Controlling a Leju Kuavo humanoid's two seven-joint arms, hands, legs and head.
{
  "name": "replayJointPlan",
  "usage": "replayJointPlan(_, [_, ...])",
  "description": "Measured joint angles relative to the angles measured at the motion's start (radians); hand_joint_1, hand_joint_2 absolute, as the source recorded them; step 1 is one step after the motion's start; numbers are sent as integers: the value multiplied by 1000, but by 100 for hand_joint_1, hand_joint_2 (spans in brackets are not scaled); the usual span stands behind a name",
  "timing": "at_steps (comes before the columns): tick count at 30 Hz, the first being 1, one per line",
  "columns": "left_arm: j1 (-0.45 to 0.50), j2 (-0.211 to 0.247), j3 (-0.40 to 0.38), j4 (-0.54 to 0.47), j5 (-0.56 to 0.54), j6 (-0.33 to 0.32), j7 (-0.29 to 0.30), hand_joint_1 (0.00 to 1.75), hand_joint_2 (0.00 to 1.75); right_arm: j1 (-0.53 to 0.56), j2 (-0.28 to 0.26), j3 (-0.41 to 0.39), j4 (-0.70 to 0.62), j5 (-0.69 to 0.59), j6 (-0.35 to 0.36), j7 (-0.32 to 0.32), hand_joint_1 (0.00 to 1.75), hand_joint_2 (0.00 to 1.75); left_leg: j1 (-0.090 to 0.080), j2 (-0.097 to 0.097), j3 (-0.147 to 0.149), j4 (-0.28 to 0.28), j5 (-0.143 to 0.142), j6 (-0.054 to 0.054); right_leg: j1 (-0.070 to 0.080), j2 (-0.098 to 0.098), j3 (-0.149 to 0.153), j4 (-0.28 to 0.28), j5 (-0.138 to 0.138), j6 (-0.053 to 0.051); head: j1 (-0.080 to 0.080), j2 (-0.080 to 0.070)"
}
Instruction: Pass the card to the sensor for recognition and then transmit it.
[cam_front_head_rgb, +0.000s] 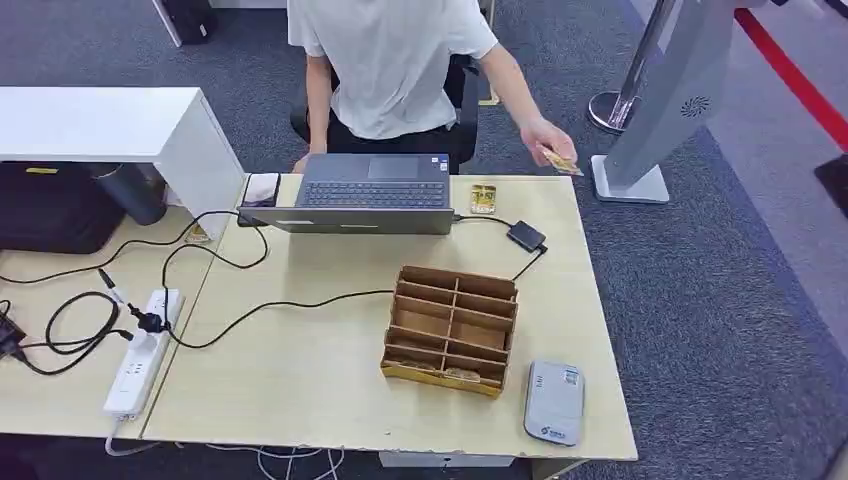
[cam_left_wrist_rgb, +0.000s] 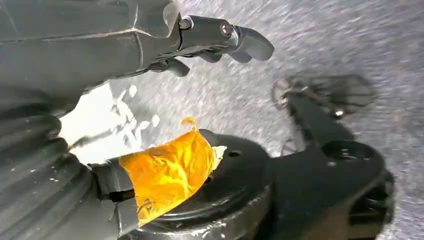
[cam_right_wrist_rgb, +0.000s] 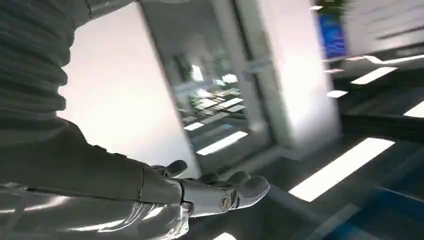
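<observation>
- The left hand (cam_left_wrist_rgb: 220, 42) is hanging beside the robot's body above speckled grey carpet in its wrist view; its dark, glossy fingers are lying loosely apart and holding nothing.
- The right hand (cam_right_wrist_rgb: 220, 192) is lifting toward a blurred ceiling of bright panels in its wrist view, smooth grey fingers stretched out and slightly apart, also holding nothing.
- The sensor (cam_front_head_rgb: 554, 402), a flat grey rounded-corner slab, is lying at the near right corner of the pale wooden table (cam_front_head_rgb: 300, 380), just beside the card organiser (cam_front_head_rgb: 450, 328).
- That organiser is looking like stiff brown cardboard, divided into shallow slots; something thin and yellowish is lying in its nearest slot.
- A black cable (cam_front_head_rgb: 270, 305) is snaking from the white power strip (cam_front_head_rgb: 143, 350) toward the organiser, with a grey laptop (cam_front_head_rgb: 372, 185) beyond.
- At the far edge a person's hand (cam_front_head_rgb: 545, 140) is holding a card (cam_front_head_rgb: 562, 162) over the table's far right corner; another yellowish card (cam_front_head_rgb: 484, 197) is lying flat near the laptop.
- Risks, as I judge them: a thin, slick card is likely to slip from rigid fingers at the pick or handover, an arm may snag the loose cable, and a tilted pass over the sensor may fail to register.
</observation>
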Motion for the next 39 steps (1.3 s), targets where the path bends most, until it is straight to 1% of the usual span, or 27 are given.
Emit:
replayJointPlan(2, [0, 6, -21, 0, -25, -3, -52, 0, 175, -32, 20, 124, -1, 33, -9, 24, 0, 175, 1, -3, 0, 0, 1, -1, 1, -2, 0, 0, 0, 0, 0, 0])
replayJointPlan(3, [1, 9, -34, 0, -40, -3, -95, 0, 175, -45, 30, 181, -1, 50, -11, 37, 0, 175, 1, -4, -1, 0, 1, -1, 1, -3, 0, 0, 0, 0, 0, 0])
replayJointPlan(5, [2, 14, -59, 0, -75, 5, -181, 0, 175, -60, 46, 265, -1, 66, -16, 56, 0, 175, 1, -6, -2, 0, 1, -1, 1, -5, 0, 0, 0, 0, 0, 0])
replayJointPlan(6, [1, 17, -72, 0, -87, 4, -203, 0, 175, -67, 55, 298, -1, 65, -16, 57, 0, 175, 1, -7, -4, 0, 1, -1, 1, -6, -1, 0, 0, 0, 1, 0])
replayJointPlan(8, [1, 22, -93, 0, -98, -8, -195, 0, 175, -87, 90, 362, 7, 78, -17, 64, 0, 175, 1, -6, -5, 0, 1, -1, 1, -5, -2, 1, 0, 0, 0, 0])
replayJointPlan(9, [0, 24, -98, 0, -90, -30, -174, 0, 175, -103, 116, 398, 19, 82, -20, 66, 0, 175, 1, -4, -4, 0, 1, -1, 1, -4, -2, 1, 0, 0, 1, 0])
replayJointPlan(10, [-1, 24, -100, 0, -88, -40, -166, 0, 175, -115, 134, 419, 29, 83, -22, 69, 0, 175, 1, -4, -4, 0, 1, -1, 1, -3, -3, 1, 0, 0, 0, 0])
replayJointPlan(11, [-1, 24, -101, 0, -84, -52, -165, 0, 0, -126, 154, 445, 41, 85, -24, 74, 0, 175, 1, -5, -4, 0, 2, -1, 1, -4, -3, 0, 0, 0, 0, 0])
replayJointPlan(12, [-1, 24, -103, 0, -80, -65, -165, 0, 175, -135, 170, 465, 49, 85, -25, 78, 0, 175, 1, -6, -5, 0, 2, -2, 1, -5, -3, 0, 0, 0, 0, 0])
replayJointPlan(17, [1, 22, -106, 0, -67, -105, -145, 0, 175, -167, 237, 528, 82, 74, -34, 75, 0, 175, 1, -7, -6, 0, 2, -2, 1, -6, -3, 0, 0, 0, 0, 0])
replayJointPlan(21, [2, 22, -106, 0, -58, -122, -124, 0, 175, -177, 268, 549, 93, 59, -34, 72, 0, 175, 1, -8, -7, 0, 2, -2, 1, -7, -4, 0, 0, 0, 1, 0])
replayJointPlan(26, [3, 20, -105, 0, -56, -135, -114, 0, 175, -180, 284, 566, 102, 46, -34, 65, 0, 175, 1, -8, -7, 1, 2, -2, 1, -7, -4, 0, 0, 0, 1, 0])
replayJointPlan(32, [3, 18, -105, 1, -50, -142, -107, 0, 175, -180, 287, 570, 110, 32, -33, 62, 0, 175, 1, -8, -7, 1, 2, -2, 1, -7, -4, 0, 0, -1, 1, 0])
replayJointPlan(33, [3, 18, -105, 1, -49, -142, -106, 0, 175, -180, 287, 570, 111, 27, -31, 58, 145, 175, 1, -8, -7, 1, 2, -2, 1, -7, -4, 0, 0, -1, 0, 0])
replayJointPlan(34, [3, 18, -105, 1, -48, -142, -105, 0, 175, -179, 287, 571, 113, 22, -29, 54, 175, 175, 1, -8, -7, 1, 2, -2, 1, -7, -4, 0, 0, -1, 1, 0])
replayJointPlan(39, [3, 18, -105, 1, -46, -141, -103, 0, 175, -179, 287, 574, 124, -19, 1, 24, 175, 175, 1, -7, -7, 1, 2, -2, 1, -6, -5, 0, 0, -1, 0, 0])
